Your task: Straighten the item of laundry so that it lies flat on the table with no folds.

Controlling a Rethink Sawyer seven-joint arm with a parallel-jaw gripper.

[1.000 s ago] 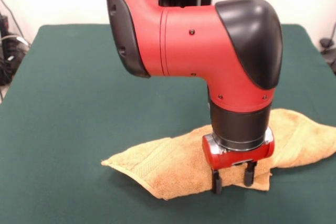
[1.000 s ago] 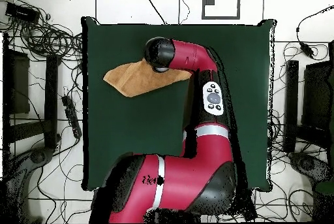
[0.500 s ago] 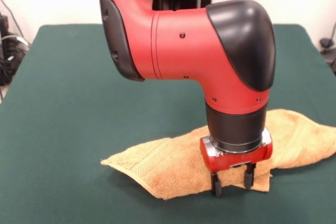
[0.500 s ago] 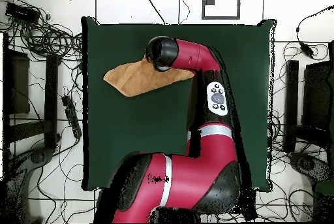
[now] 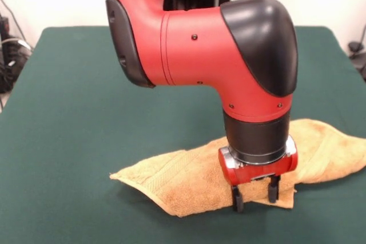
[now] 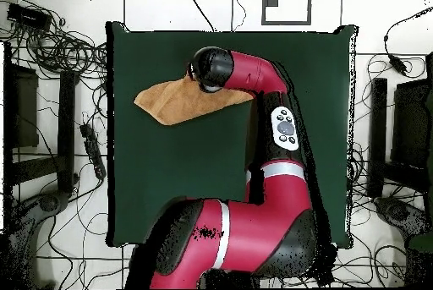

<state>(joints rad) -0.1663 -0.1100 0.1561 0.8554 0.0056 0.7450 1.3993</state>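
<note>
One table, one towel, one arm and one gripper are seen.

In the front view, the green table fills the picture from the left edge to the right. The orange-tan towel lies on it towards the near right. At the left a pointed corner is seen, with a woven band running across the cloth. From there the cloth widens and rises in a soft fold towards the right, so it is not spread flat. The middle of the towel is hidden behind the red and black arm and the wrist. At the far right the towel is cut off by the picture's edge. No label can be made out.

The gripper stands upright over the towel's near edge. Two dark fingers are seen apart from each other, with towel showing in the gap and nothing clamped between them. Whether their tips touch the cloth is hard to tell.

In the overhead view, the towel lies near the table's upper left part, and its upper middle is covered by the arm's black end cap. The gripper itself is hidden there.
</note>
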